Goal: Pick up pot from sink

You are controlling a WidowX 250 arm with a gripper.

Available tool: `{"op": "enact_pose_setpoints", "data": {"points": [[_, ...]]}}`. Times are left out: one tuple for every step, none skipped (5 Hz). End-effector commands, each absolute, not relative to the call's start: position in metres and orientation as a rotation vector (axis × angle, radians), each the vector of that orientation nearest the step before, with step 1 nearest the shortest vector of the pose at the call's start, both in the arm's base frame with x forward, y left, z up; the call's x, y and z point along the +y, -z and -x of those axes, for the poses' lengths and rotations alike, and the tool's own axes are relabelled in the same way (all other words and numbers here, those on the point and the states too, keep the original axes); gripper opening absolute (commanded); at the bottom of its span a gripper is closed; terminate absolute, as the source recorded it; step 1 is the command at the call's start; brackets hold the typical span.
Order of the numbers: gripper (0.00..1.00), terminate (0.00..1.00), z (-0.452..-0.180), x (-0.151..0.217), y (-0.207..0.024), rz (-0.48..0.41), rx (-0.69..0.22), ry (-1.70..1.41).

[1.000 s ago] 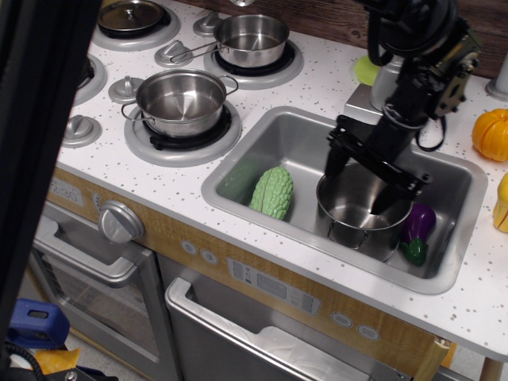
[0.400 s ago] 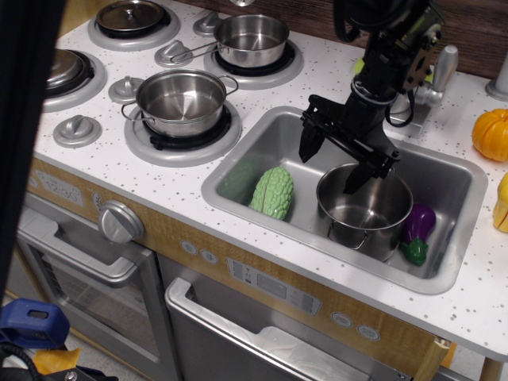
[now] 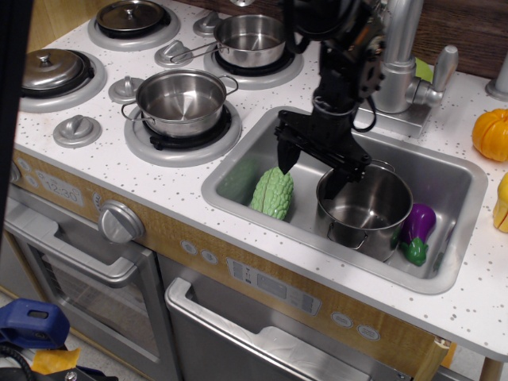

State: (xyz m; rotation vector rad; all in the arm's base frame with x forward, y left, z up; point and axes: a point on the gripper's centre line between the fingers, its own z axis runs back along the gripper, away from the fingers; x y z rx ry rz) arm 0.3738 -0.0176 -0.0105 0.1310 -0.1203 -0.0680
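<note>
The pot [image 3: 367, 208], a deep shiny steel pot with wire loop handles, stands upright in the right half of the sink [image 3: 238, 176]. My gripper [image 3: 311, 164] hangs open above the sink's middle, its black fingers spread wide. One fingertip [image 3: 333, 186] is at the pot's left rim. The other fingertip [image 3: 286, 159] is above the green gourd. The gripper holds nothing.
A green bumpy gourd [image 3: 272, 193] lies in the sink's left part, a purple eggplant [image 3: 416, 229] right of the pot. A shallower steel pot [image 3: 181, 101] and a long-handled saucepan [image 3: 250, 40] sit on burners. The faucet [image 3: 397, 55] stands behind the gripper. An orange pumpkin [image 3: 490, 133] is at the right.
The gripper has moved left, from straddling the pot over its middle to over the sink's centre. It stays open. The pot has not moved.
</note>
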Motion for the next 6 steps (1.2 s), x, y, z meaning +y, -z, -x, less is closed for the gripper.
{"op": "enact_pose_setpoints", "data": {"points": [[1.0, 0.0, -0.386, -0.017, -0.007, -0.106, -0.216, 0.076], [1.0, 0.0, -0.387, -0.02, -0.001, -0.091, -0.218, 0.062], [0.0, 0.0, -0.386, -0.023, 0.006, -0.077, -0.226, 0.032], [0.0, 0.0, -0.387, -0.026, 0.009, -0.055, -0.221, 0.028], [0.0, 0.0, -0.388, -0.027, 0.01, -0.036, -0.213, 0.029], [0.0, 0.0, -0.393, -0.03, -0.001, -0.041, -0.214, 0.023]]}}
